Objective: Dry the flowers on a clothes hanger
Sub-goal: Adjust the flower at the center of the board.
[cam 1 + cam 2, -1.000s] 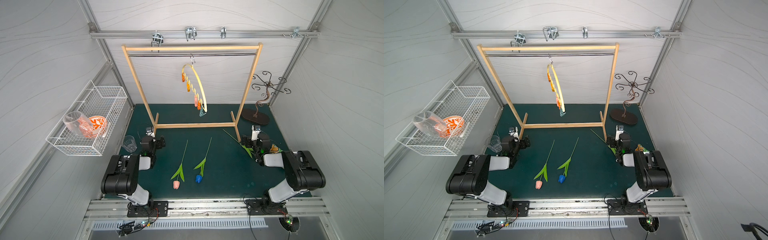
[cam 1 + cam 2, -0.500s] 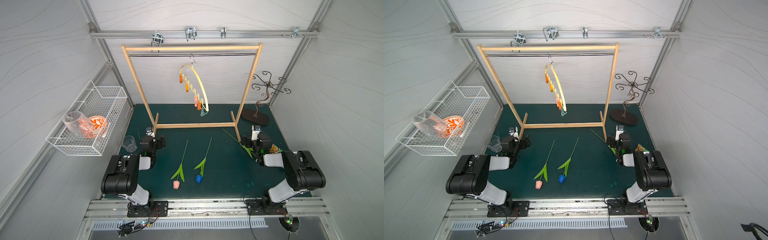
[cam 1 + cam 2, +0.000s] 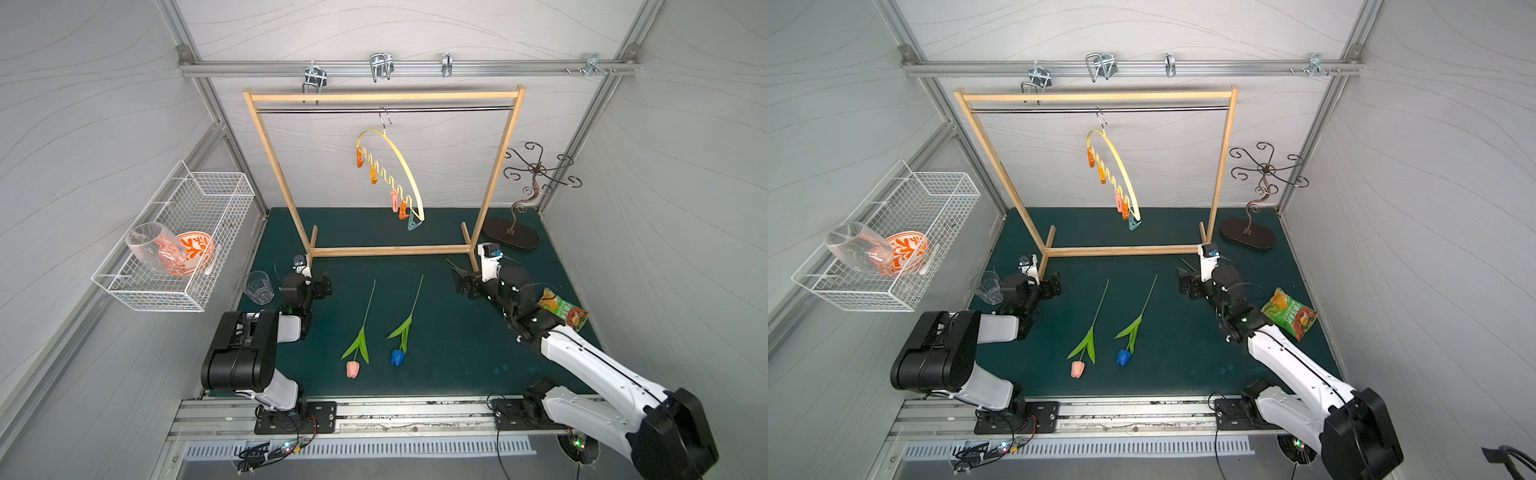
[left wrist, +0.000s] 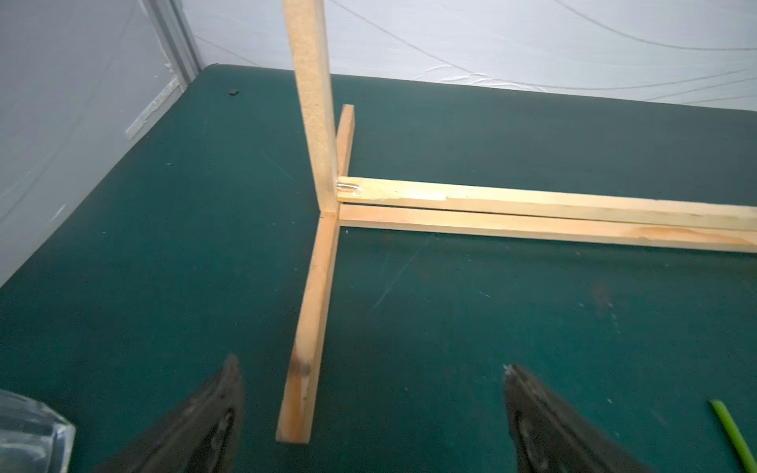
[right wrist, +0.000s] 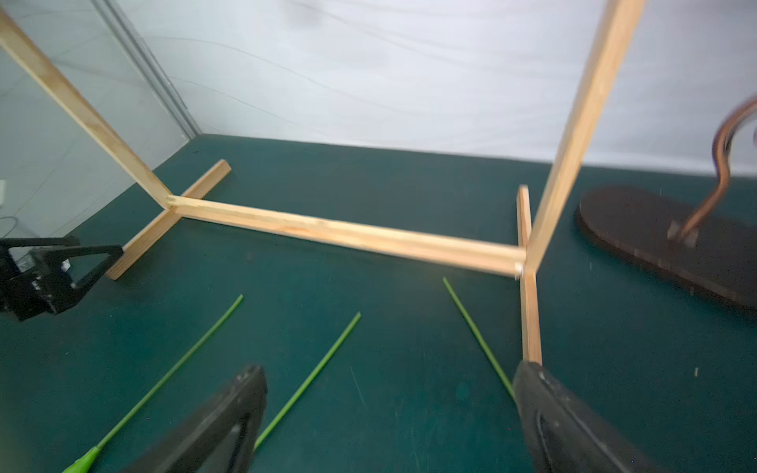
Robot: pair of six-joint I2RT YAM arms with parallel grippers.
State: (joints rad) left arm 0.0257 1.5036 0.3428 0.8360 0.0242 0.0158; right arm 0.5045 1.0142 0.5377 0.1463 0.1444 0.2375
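The dark green worktop (image 4: 532, 327) looks matt and cloth-like, faintly scuffed. The pale rack frame (image 4: 317, 102) is bare, rough-grained wood carrying a shiny metal rod (image 3: 415, 109). The green snack packet (image 3: 1289, 313) looks glossy; the clear tumbler (image 3: 258, 287) looks like smooth glass.

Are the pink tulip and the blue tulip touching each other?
Apart. In both top views the pink tulip and the blue tulip lie side by side, with bare green mat between them.

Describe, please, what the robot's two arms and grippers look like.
Both the left arm and right arm combine white link shells with bulky black joint housings and thin black cables. The left gripper and right gripper have dark, tapered, triangular fingers.
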